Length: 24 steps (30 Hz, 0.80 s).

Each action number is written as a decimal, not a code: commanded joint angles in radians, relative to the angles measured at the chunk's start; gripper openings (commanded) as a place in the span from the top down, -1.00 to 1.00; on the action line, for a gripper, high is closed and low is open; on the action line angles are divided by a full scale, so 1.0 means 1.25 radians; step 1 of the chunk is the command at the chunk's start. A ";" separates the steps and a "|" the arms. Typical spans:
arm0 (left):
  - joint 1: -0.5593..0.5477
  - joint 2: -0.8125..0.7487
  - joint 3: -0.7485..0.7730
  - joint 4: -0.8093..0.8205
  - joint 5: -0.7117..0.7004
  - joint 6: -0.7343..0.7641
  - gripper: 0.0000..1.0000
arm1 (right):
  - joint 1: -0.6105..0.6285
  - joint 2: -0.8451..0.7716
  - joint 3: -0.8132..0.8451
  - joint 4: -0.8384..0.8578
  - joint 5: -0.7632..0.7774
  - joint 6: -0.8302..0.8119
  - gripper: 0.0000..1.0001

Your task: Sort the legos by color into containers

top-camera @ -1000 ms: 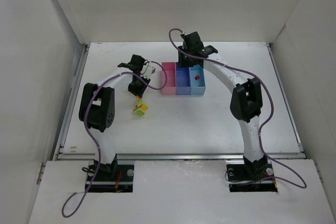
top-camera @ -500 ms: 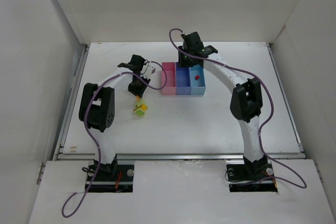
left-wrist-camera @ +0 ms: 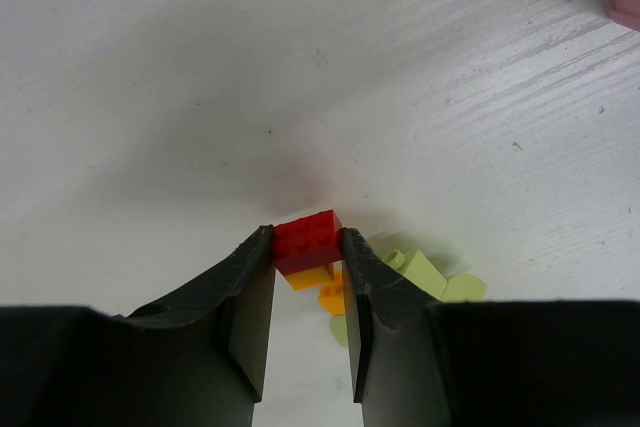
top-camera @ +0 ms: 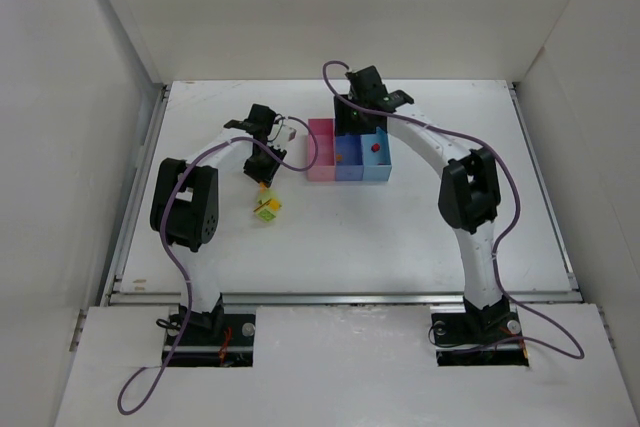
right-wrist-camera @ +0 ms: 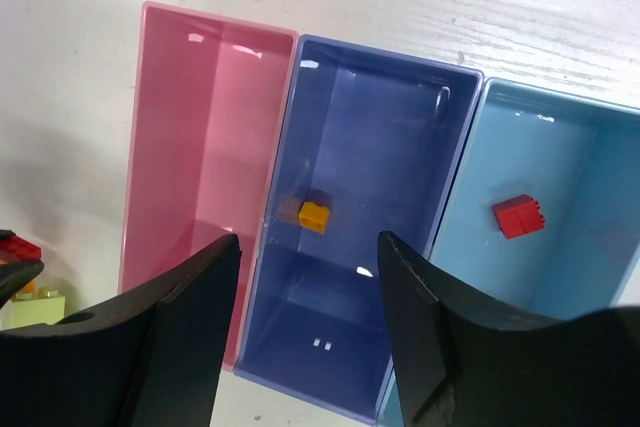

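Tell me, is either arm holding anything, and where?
The left tool pinches a red lego by its opposite sides; the right tool is open and empty.

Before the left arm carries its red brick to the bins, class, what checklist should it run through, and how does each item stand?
1. Left pincer shut on the held red brick: ok.
2. Brick raised clear of the loose bricks beneath: cannot tell.
3. Matching bin known, since the light blue bin has the binned red brick: ok.
4. Colours kept apart, with the orange brick alone in the purple-blue bin: ok.
5. Air over the bins free: not ok, the right pincer, open, hangs above the purple-blue bin.
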State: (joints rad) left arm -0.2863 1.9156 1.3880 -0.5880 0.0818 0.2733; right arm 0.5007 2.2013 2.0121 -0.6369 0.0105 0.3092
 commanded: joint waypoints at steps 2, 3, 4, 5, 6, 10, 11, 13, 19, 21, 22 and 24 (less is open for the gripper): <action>0.003 -0.045 0.007 -0.012 -0.003 -0.006 0.94 | -0.005 -0.042 0.005 0.009 -0.006 0.001 -0.26; 0.003 -0.045 0.008 -0.012 -0.003 -0.006 0.94 | -0.013 -0.042 0.005 0.009 -0.013 0.001 -0.26; 0.003 -0.045 0.020 -0.012 -0.010 -0.006 0.94 | -0.013 -0.049 0.005 0.009 -0.013 0.001 -0.26; 0.003 -0.045 0.027 -0.020 -0.010 -0.006 0.94 | -0.013 -0.056 0.005 0.016 -0.023 0.001 -0.26; 0.003 -0.052 0.036 -0.020 -0.010 -0.006 0.94 | -0.020 -0.056 0.005 0.016 -0.023 0.001 -0.26; 0.003 -0.070 0.087 -0.050 0.068 0.023 0.94 | -0.020 -0.099 -0.022 0.016 -0.033 0.001 -0.26; -0.004 -0.081 0.087 -0.062 0.087 0.034 0.94 | -0.020 -0.112 -0.045 0.016 -0.033 -0.008 -0.26; -0.014 -0.093 0.087 -0.084 0.112 0.060 0.94 | -0.020 -0.148 -0.073 0.025 -0.023 -0.008 -0.26; -0.118 -0.171 0.024 -0.103 0.171 0.173 0.94 | -0.043 -0.250 -0.207 0.057 -0.006 -0.008 -0.26; -0.160 -0.181 0.004 -0.110 0.191 0.196 0.92 | -0.051 -0.270 -0.244 0.065 0.003 0.000 -0.26; -0.200 -0.181 -0.022 -0.110 0.203 0.206 0.92 | -0.051 -0.280 -0.255 0.073 0.003 0.001 -0.26; -0.240 -0.181 -0.056 -0.102 0.219 0.243 0.87 | -0.058 -0.307 -0.276 0.081 0.003 0.008 -0.26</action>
State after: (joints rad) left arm -0.5175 1.7164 1.3819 -0.6704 0.2771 0.4805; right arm 0.4419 1.8713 1.6974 -0.5987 -0.0040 0.3096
